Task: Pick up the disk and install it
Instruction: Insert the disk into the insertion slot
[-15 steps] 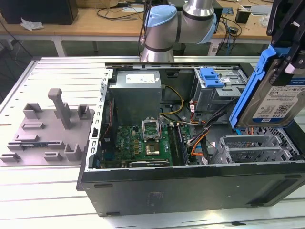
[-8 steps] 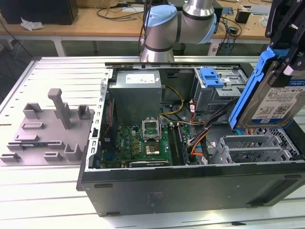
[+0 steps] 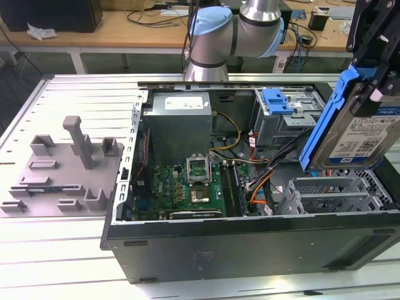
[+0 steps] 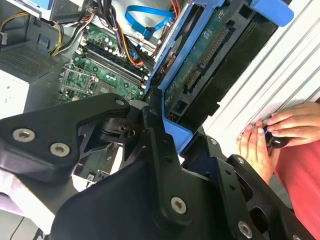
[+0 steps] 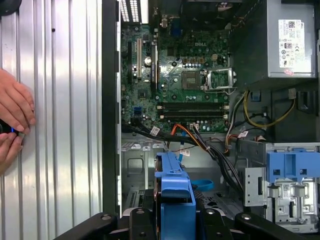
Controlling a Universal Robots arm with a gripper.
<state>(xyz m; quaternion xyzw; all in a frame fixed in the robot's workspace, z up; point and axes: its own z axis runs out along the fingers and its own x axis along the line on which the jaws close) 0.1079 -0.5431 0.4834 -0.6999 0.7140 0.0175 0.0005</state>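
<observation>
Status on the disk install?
Gripper shut on the disk, tilted above the open case. Not installed yet. Cables lie near the drive bays; hands rest beside the case.

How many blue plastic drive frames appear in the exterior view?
2. One carries the disk, aloft at the exterior view's right; one blue bracket sits atop the drive cage. Others may be hidden.
</observation>
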